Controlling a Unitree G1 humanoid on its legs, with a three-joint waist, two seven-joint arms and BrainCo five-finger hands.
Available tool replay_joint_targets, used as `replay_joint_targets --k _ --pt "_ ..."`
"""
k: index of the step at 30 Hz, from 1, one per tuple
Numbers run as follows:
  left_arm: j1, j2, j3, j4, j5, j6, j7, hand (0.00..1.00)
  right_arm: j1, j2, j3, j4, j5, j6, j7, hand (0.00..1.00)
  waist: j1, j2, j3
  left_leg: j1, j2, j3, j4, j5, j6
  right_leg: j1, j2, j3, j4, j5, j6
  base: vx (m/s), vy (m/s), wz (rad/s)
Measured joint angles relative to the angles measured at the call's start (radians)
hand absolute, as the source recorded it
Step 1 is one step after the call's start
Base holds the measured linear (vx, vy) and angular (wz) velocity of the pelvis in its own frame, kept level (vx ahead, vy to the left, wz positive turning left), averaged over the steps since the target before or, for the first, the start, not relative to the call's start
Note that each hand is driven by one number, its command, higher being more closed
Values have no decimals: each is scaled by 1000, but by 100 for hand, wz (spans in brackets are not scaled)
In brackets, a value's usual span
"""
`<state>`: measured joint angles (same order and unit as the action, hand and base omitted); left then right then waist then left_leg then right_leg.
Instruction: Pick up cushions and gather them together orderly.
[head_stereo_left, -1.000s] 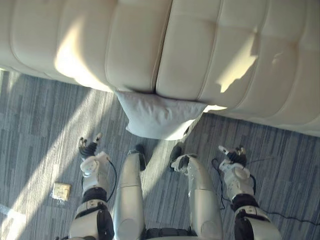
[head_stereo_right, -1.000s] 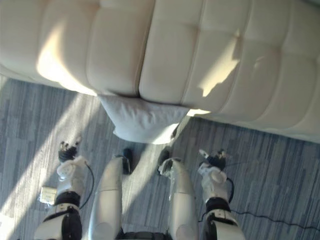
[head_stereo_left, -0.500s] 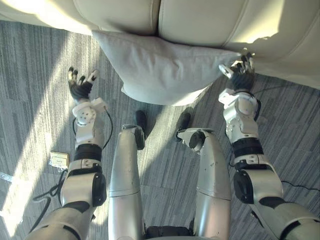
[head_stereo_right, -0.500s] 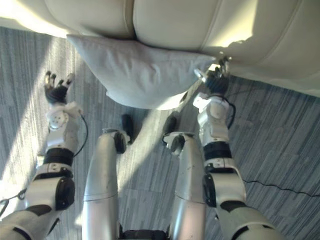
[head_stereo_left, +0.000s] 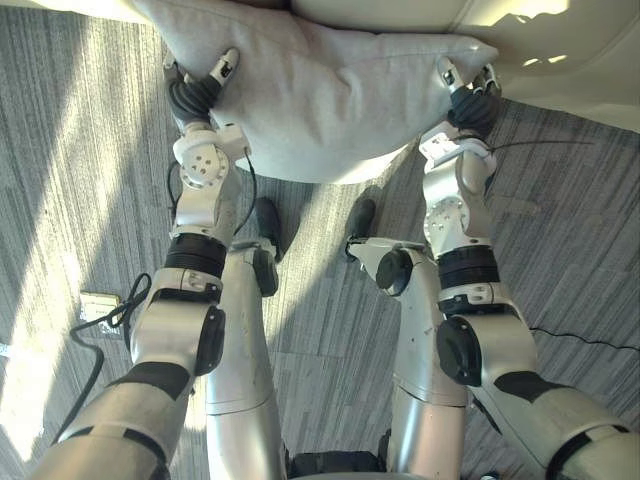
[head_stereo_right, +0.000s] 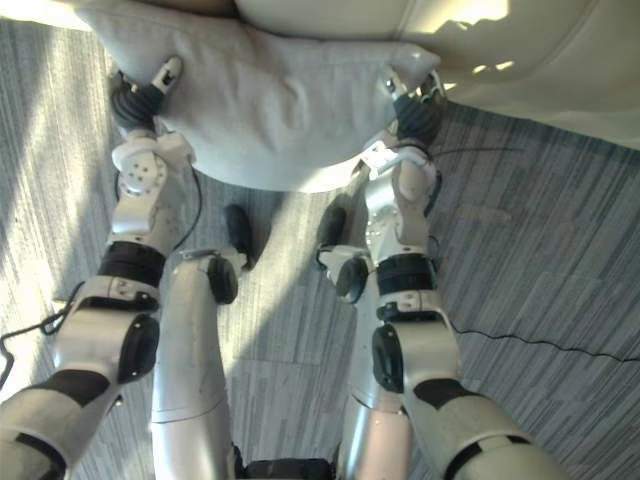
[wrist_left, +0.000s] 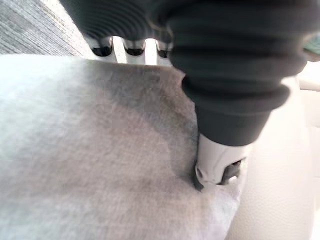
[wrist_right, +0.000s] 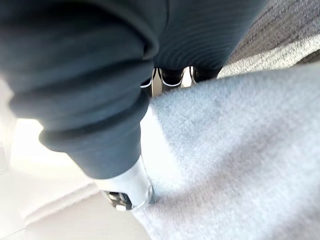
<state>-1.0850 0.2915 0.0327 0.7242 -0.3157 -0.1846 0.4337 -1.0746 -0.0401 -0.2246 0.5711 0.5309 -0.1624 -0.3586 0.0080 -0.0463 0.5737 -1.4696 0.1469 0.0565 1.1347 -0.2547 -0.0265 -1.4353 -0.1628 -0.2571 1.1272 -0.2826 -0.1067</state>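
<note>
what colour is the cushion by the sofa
The cushion is plain light grey, no pattern; best in the left eye view.

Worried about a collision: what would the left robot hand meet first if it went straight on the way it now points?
The grey cushion: the left robot hand rests against its edge. Beyond that, likely the cream sofa, though depth is unclear.

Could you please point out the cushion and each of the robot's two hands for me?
cushion (head_stereo_left: 335, 95): left eye view, middle of its grey face.
left hand (head_stereo_left: 191, 98): left eye view, dark-covered back of the hand.
right hand (head_stereo_left: 472, 107): left eye view, dark-covered back of the hand.
</note>
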Motion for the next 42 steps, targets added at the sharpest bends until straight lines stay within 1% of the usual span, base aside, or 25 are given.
replay_joint_targets --k 2,6,9,12,15,17,19,20,21,24,25,26,28,29,30,31,32,33,35,36,37,39,40,41,42 --pt "-10 -1 -6 0 1 0 3 100 9 11 3 0 27 -16 -1 100 -2 0 0 0 1 -2 4 0 0 1 3 0 2 0 -1 -7 27 -3" --pt "-15 -19 -15 -36 1 1 4 100 66 45 7 -16 29 -54 -1 100 -11 0 0 9 3 -7 11 0 -1 10 8 1 3 6 2 -25 26 -5" --pt "-7 -47 -19 -84 1 1 16 100 112 62 7 -38 29 -57 -3 100 -12 0 0 24 5 -6 13 0 -1 25 10 1 2 9 2 -46 22 -5" --pt "40 -75 -23 -156 2 1 27 100 175 81 27 -56 29 -63 -7 100 -18 -1 -1 86 5 2 -12 2 -3 78 12 5 -19 13 7 -56 10 -2" --pt "121 -112 -23 -247 2 -6 45 100 237 86 54 -120 29 -65 -11 100 -16 -2 -3 179 5 11 -87 21 -1 164 26 9 -89 28 19 -86 -2 -1" --pt "214 -156 -24 -327 3 -18 48 100 311 82 91 -203 27 -85 -15 100 -14 -2 -4 289 0 16 -168 42 -7 269 34 4 -162 41 21 -48 -13 6" --pt "271 -180 -26 -369 7 -26 48 100 360 79 116 -255 25 -94 -16 100 -14 -3 -4 354 0 16 -206 51 -18 334 40 0 -199 47 21 0 0 0" --pt "324 -204 -34 -402 11 -37 48 100 410 80 132 -305 18 -109 -16 100 -11 -3 -8 419 -2 18 -242 55 -22 398 42 -5 -231 49 20 5 -24 4" --pt "382 -231 -48 -446 16 -42 48 100 469 79 149 -368 15 -115 -17 100 -8 -3 -8 499 -5 22 -286 57 -23 477 43 -13 -274 53 14 26 -29 6" --pt "510 -281 -92 -535 20 -50 43 100 600 78 168 -478 -22 -128 -17 100 -4 -2 -18 666 -20 32 -394 72 -21 636 46 -19 -365 56 20 56 -20 12" --pt "532 -285 -99 -552 20 -51 43 100 622 78 174 -500 -24 -129 -17 100 -4 -2 -18 692 -21 37 -410 73 -21 660 46 -19 -378 57 20 113 -17 5" --pt "598 -295 -116 -595 20 -59 40 100 689 78 200 -555 -50 -134 -17 100 0 -2 -23 768 -21 45 -456 75 -22 733 53 -18 -417 58 23 136 -12 -1" --pt "677 -308 -128 -634 20 -68 35 100 772 77 237 -612 -94 -136 -16 100 2 1 -54 840 -22 48 -498 81 -31 805 61 -22 -461 60 28 157 -4 0" --pt "738 -313 -144 -654 19 -75 33 100 835 77 266 -644 -104 -138 -16 100 5 0 -99 880 -24 50 -533 83 -35 842 65 -23 -490 58 32 235 3 2" --pt "790 -314 -155 -675 17 -77 29 100 886 78 287 -673 -127 -139 -14 100 8 0 -125 932 -25 55 -563 85 -37 887 69 -22 -515 56 34 196 1 1" --pt "802 -314 -158 -681 16 -78 28 100 899 77 293 -681 -133 -139 -14 100 8 0 -127 948 -26 57 -570 85 -38 902 70 -21 -520 56 34 232 -6 -8" --pt "856 -314 -172 -718 2 -84 20 100 950 74 319 -722 -144 -139 -11 100 21 0 -129 1025 -27 70 -610 85 -38 966 74 -12 -542 53 39 170 -11 -11" --pt "905 -314 -187 -741 -1 -94 11 100 993 72 330 -736 -173 -141 -1 100 28 3 -154 1074 -32 72 -646 87 -42 1007 78 -9 -568 52 41 200 -15 -9" --pt "948 -314 -199 -752 -2 -95 -1 100 1028 55 349 -736 -180 -141 1 100 25 6 -204 1095 -33 72 -673 89 -44 1025 84 -10 -593 51 43 142 -12 -2" --pt "978 -311 -214 -752 -11 -96 -8 100 1059 37 358 -735 -182 -141 10 100 26 12 -229 1133 -34 72 -701 88 -45 1064 92 -10 -621 50 44 200 -6 -2" --pt "999 -304 -228 -752 -19 -102 -13 100 1075 32 358 -733 -185 -141 16 100 26 15 -234 1166 -35 71 -716 88 -46 1098 96 -11 -637 49 46 210 -4 -2" --pt "1048 -294 -250 -752 -28 -114 -32 100 1113 28 358 -732 -197 -141 33 100 24 18 -264 1202 -33 69 -723 76 -59 1135 103 -10 -646 34 50 146 -10 2" --pt "1072 -282 -269 -752 -42 -114 -47 100 1135 23 358 -732 -219 -141 37 100 22 17 -271 1218 -29 67 -702 73 -61 1162 103 -9 -643 8 56 124 -26 10" --pt "1094 -271 -284 -751 -46 -113 -57 100 1149 14 358 -732 -221 -137 38 100 23 16 -271 1206 -27 59 -615 73 -61 1196 103 -10 -642 -11 49 108 -34 9" --pt "1104 -269 -287 -751 -53 -113 -62 100 1154 11 358 -733 -223 -137 38 100 23 16 -271 1197 -24 53 -572 73 -61 1211 104 -10 -640 -17 46 98 -33 0"
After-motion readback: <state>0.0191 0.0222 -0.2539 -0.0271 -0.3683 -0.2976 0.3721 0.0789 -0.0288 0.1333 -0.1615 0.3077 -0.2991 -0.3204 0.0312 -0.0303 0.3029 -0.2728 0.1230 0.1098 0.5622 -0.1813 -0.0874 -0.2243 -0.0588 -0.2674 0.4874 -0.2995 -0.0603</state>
